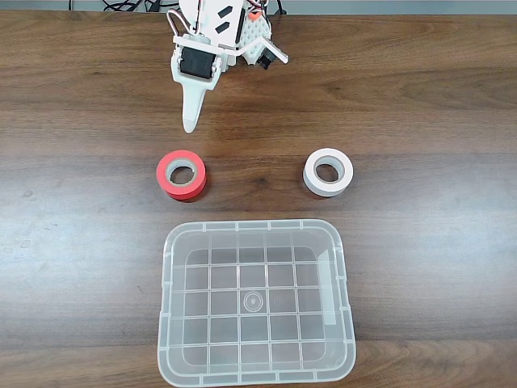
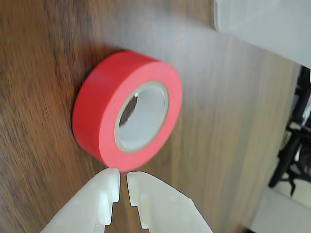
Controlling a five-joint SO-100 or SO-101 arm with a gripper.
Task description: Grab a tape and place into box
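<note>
Wood-grain table (image 1: 420,97) | my gripper (image 2: 123,182) nearly closed, empty, just short of tape (image 2: 104,111) | box (image 1: 257,373) near | no legible writing

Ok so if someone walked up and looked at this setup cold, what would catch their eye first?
Most likely the red tape, the brightest thing on the dark wooden table, lying flat left of centre in the fixed view with the white gripper just short of it, fingertips nearly together in the wrist view. Next, the large clear box at the near edge, and the white tape to the right of the red one.
</note>
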